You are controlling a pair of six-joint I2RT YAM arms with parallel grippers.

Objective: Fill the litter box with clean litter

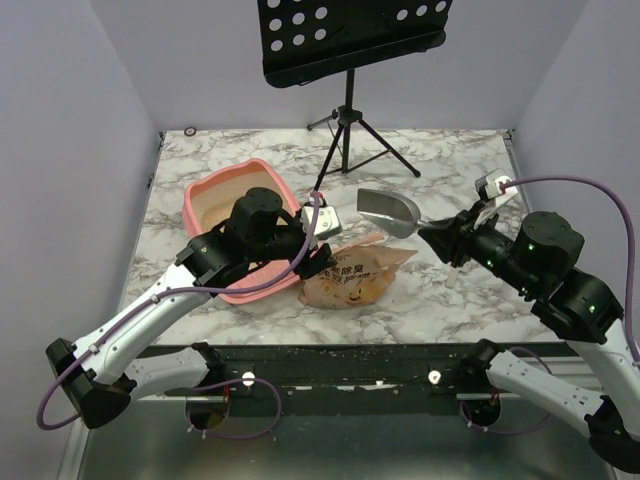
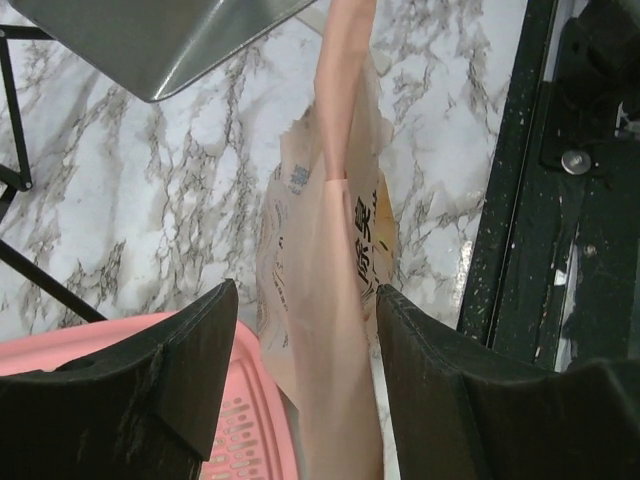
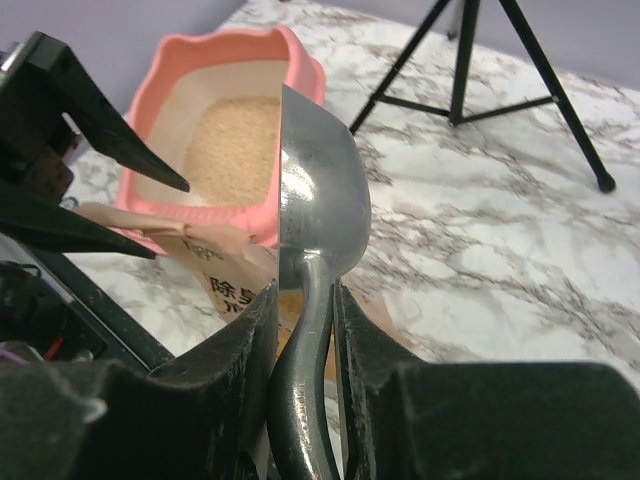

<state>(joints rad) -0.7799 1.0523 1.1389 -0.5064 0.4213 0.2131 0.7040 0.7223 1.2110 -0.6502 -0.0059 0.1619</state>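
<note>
Noting the left gripper (image 2: pixel 305 300): jaws stand spread wide, one finger either side of the raised flap of the orange-tan bag (image 1: pixel 352 278). A gap shows on both sides, so the bag is straddled, not pinched. The bag lies slumped on the marble table (image 1: pixel 450 170), right against the near corner of the litter box (image 1: pixel 191 208), probably so each scoop has a short trip. The right gripper (image 3: pixel 305 295) is clamped on the handle of the metal scoop (image 1: pixel 388 210), with the bowl aimed toward the box and held above the table beyond the bag. From above the bowl looks empty. The litter box sits left of centre, and clean litter (image 3: pixel 235 145) covers its floor in a shallow tan layer. Judgement: filling is underway, more litter wanted
</note>
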